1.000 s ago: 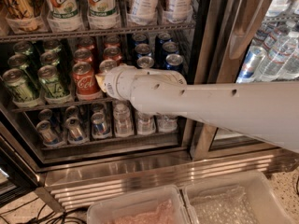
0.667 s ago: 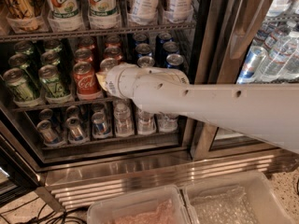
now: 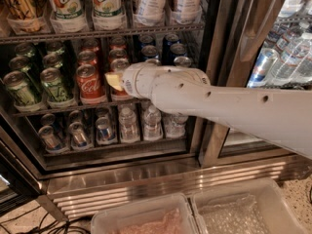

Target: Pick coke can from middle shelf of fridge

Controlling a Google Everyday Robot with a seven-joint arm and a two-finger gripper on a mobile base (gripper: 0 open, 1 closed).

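Note:
The fridge [image 3: 146, 177] stands open in front of me. Its middle shelf [image 3: 29, 112] holds lanes of cans. A red coke can [image 3: 89, 84] with white script stands at the front of one lane, with more red cans [image 3: 87, 58] behind it. My white arm reaches in from the right. The gripper [image 3: 113, 80] is at the front of the neighbouring red lane, just right of that coke can. The wrist hides most of the gripper and the front can of that lane.
Green cans [image 3: 53, 84] fill the shelf's left lanes and blue cans [image 3: 175, 50] sit behind the arm. Small water bottles [image 3: 129, 123] and cans line the lower rack, tall 7UP cans [image 3: 105, 4] the upper. A steel door post [image 3: 229, 57] and two clear bins [image 3: 243, 208] are close by.
The arm has edged a little back to the right. The gripper stays at the red can lanes and no can has moved.

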